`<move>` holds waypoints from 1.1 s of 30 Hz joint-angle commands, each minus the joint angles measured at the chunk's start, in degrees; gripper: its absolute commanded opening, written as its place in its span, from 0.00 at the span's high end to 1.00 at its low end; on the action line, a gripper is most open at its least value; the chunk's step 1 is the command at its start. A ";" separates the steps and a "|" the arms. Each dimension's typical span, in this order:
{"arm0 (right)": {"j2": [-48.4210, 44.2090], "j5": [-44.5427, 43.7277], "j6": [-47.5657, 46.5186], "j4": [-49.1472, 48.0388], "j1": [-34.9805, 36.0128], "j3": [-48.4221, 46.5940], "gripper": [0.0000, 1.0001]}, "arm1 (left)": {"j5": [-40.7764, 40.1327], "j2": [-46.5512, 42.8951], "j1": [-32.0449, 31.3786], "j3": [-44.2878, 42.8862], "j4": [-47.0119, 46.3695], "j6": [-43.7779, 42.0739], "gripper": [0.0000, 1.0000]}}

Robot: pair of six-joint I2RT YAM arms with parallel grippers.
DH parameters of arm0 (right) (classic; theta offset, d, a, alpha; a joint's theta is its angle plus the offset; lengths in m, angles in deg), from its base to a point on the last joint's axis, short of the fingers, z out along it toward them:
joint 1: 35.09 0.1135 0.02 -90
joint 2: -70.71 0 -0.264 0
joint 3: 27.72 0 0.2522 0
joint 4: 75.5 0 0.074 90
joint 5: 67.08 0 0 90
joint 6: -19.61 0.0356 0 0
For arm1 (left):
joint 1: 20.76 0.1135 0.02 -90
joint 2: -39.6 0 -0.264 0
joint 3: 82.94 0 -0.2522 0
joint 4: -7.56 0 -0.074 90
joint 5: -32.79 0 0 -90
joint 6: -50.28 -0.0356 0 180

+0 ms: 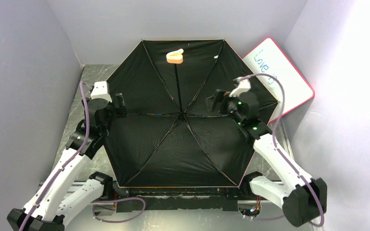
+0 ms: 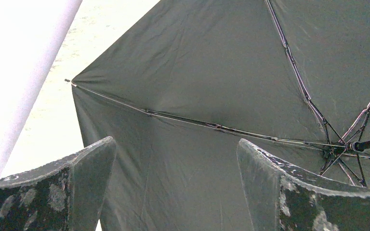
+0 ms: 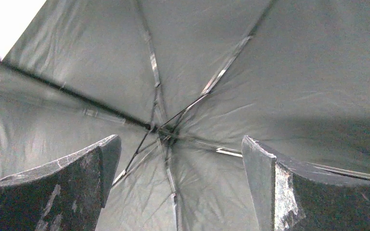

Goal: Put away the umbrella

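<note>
Left wrist view is showing the left fingers (image 2: 89,163) standing wide apart, gripping nothing, near the canopy's edge. The right wrist view is showing the right fingers (image 3: 265,163) equally spread above the hub. Only the top view is showing the whole umbrella (image 1: 173,144) lying open, upturned on the desk (image 1: 89,77), orange handle (image 1: 174,57) far, whiteboard (image 1: 289,82) beside it.

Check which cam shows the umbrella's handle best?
Top external: the orange handle sits in full view at the end of the shaft, over the open black canopy. Left wrist catches only a stub of shaft by the hub; right wrist shows the shaft running off frame. Neither shows the handle.
</note>
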 commanded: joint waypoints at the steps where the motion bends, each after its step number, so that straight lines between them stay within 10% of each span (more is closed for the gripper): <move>1: 6.34 -1.42 -7.73 -4.31 10.79 -1.80 0.00 | 2.13 -0.30 1.37 0.23 -1.68 0.46 0.01; 11: 14.98 16.88 -15.09 -20.47 16.77 4.36 0.00 | 4.98 0.80 2.22 0.19 -1.60 0.10 0.01; 33: 41.14 10.75 -15.81 -57.13 16.94 2.52 0.24 | 10.08 1.29 2.95 0.43 -2.36 -0.34 0.01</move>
